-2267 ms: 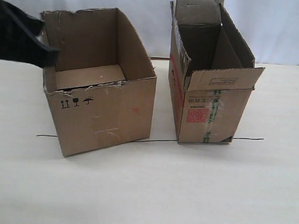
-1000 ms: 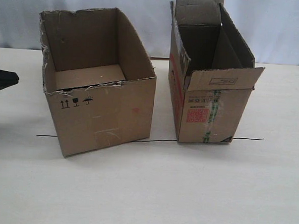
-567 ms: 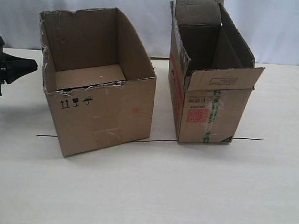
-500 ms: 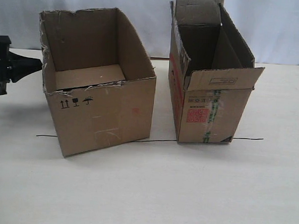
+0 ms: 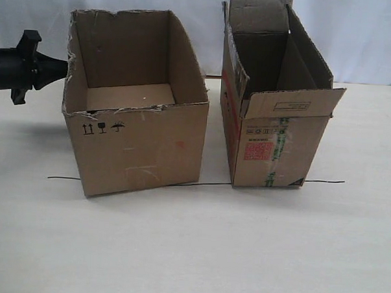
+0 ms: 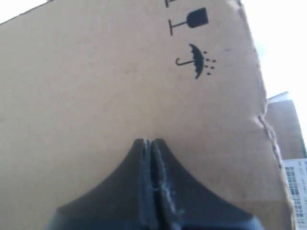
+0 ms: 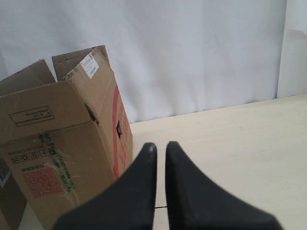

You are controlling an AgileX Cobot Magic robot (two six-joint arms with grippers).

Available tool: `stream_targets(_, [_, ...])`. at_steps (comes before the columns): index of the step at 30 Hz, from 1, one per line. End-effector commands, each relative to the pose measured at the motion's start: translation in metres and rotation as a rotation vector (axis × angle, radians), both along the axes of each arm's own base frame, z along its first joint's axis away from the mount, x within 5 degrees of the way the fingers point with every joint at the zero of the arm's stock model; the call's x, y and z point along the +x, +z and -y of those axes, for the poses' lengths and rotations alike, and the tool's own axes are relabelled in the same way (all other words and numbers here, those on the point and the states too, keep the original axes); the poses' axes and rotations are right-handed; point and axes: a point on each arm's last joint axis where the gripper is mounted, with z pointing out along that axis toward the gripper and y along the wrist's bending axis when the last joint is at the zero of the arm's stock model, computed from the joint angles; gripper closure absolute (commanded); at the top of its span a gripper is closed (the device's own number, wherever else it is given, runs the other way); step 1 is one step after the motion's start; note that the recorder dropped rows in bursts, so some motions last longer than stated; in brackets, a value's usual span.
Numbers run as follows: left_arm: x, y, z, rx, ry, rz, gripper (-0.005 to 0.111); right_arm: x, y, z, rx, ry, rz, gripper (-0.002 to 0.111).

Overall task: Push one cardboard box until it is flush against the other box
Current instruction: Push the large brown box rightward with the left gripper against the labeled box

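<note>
The wide torn-edged cardboard box (image 5: 137, 150) stands left of the taller other box (image 5: 273, 143) with its red label; a narrow gap separates them. My left gripper (image 5: 64, 72) is shut with nothing in it, its tip against the upper left wall of the wide box. In the left wrist view the gripper (image 6: 150, 141) points straight at that brown wall (image 6: 96, 72), close under the umbrella symbol. My right gripper (image 7: 160, 146) hangs to the side of the other box (image 7: 62, 143), its fingers a narrow slit apart and holding nothing. It does not show in the exterior view.
A thin black line (image 5: 207, 183) runs across the pale table (image 5: 191, 250) along the front of both boxes. A white curtain (image 5: 369, 37) closes off the back. An edge of the other box (image 6: 288, 134) peeks past the wide box in the left wrist view.
My left gripper came in from the left to the wide box's side. The box slid right and turned squarer to the line, narrowing the gap to the other box.
</note>
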Motion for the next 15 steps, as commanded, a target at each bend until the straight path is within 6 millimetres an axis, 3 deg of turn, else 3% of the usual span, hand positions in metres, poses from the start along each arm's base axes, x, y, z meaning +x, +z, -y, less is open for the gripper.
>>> stream_targets(1, [0.007,-0.007,0.015,-0.086,-0.077,-0.005,0.107,0.0,0.0,0.0,-0.005,-0.005,0.011,0.103])
stream_targets(6, [0.016,-0.011,0.031,-0.095,-0.111,-0.002,0.107,0.0,0.0,0.0,-0.005,-0.005,0.011,0.103])
stream_targets(15, [0.022,-0.011,0.034,-0.093,-0.115,-0.002,0.107,0.0,0.0,0.0,-0.005,-0.005,0.011,0.103])
